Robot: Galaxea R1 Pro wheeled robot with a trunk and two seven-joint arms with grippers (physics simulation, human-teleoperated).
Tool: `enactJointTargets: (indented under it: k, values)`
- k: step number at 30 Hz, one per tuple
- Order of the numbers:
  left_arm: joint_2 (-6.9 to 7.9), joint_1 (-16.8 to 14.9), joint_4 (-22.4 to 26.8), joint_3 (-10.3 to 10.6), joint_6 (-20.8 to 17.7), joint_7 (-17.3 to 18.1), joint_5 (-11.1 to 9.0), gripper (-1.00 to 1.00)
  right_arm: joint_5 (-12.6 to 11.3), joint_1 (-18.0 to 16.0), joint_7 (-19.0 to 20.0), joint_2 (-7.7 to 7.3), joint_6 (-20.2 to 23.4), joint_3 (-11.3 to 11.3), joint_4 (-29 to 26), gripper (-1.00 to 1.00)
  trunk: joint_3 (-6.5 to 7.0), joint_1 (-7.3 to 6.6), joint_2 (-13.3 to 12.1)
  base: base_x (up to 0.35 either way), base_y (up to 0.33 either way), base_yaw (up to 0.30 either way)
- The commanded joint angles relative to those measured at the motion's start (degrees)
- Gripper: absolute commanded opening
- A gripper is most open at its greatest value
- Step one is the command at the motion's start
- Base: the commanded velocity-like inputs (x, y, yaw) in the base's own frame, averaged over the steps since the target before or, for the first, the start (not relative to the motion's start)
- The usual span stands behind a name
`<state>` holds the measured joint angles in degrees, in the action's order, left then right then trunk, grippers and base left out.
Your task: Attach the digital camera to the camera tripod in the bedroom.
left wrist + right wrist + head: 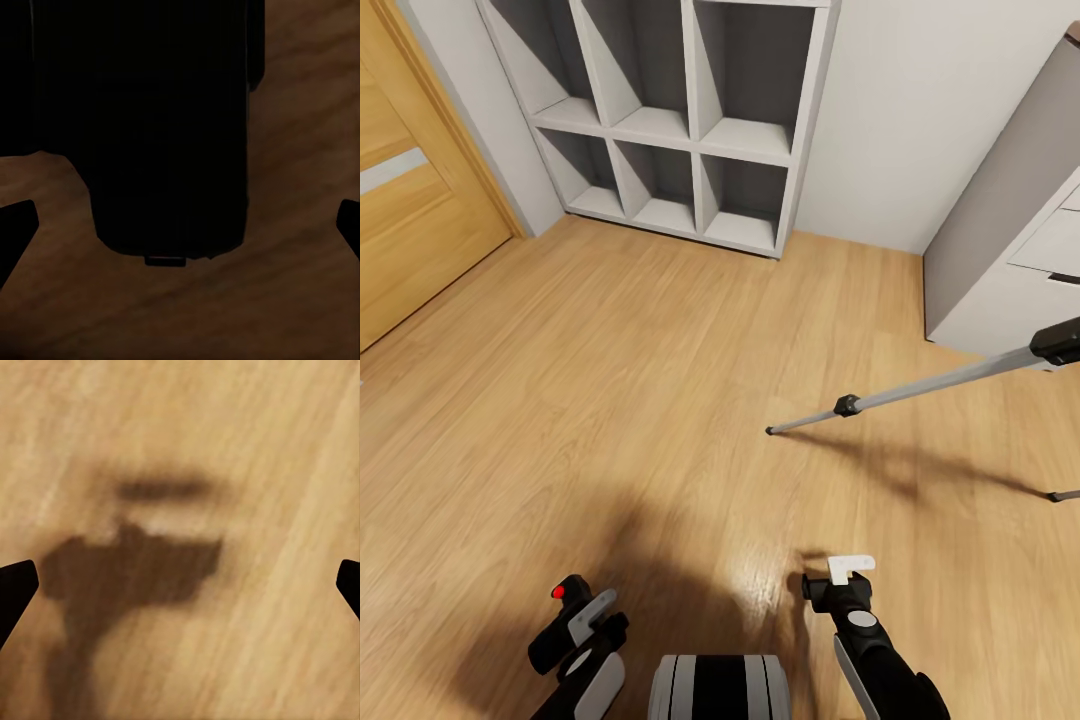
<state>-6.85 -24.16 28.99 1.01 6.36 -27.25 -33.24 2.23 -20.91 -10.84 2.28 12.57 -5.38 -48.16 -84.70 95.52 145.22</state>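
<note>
A: On the plank floor (610,380) of the bedroom, robot facing the white cube shelf (680,110) in the far corner. Where's the digital camera?

B: In the left gripper (582,632), low and close to the body. Black body, red button up top. In the left wrist view the digital camera (150,127) sits between the fingers as a dark block, with the fingertips wide apart at the edges.

A: Why held that low?

B: My read: carry posture. Tucked in and kept steady while the base rolls, nothing to bump.

A: Right gripper?

B: Right gripper (848,578) out front, holding nothing. Its wrist view has both fingertips (16,589) at the far edges, bare floor and its own shadow between, so jaws wide.

A: Camera tripod?

B: Off to the right, near the floor's right edge. The camera tripod (920,385) shows one silver leg slanting down to a black foot, a black joint on it, and a second foot tip further right. Head not visible, so I can't tell the mount's state.

A: Anything in the way?

B: Grey chest of drawers stands just behind the tripod; wood door (410,190) on the left. The splayed leg reaches toward the robot's path, likely a trip risk for the base when closing in.
</note>
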Motion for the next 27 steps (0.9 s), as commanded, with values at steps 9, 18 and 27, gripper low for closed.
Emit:
enactJointTargets:
  k: [9,18,27]
  values:
    - [0.08,-0.01,-0.08,0.05,0.40,-0.11,-0.60,1.00,0.17,-0.01,-0.32,-0.08,0.44,-0.16,-0.09,1.00,-0.03,-0.01,0.01,0.000,0.000,0.000]
    - [0.08,-0.01,-0.14,0.04,0.39,-0.11,-0.60,1.00,0.06,-0.02,-0.32,-0.08,0.14,-0.16,-0.09,1.00,-0.03,-0.01,0.01,0.012,0.000,0.000]
    - [0.17,-0.01,-0.16,0.04,0.40,-0.10,-0.60,1.00,0.05,-0.03,-0.32,-0.08,-0.33,-0.14,-0.09,1.00,-0.03,-0.01,0.01,0.111,0.000,0.000]
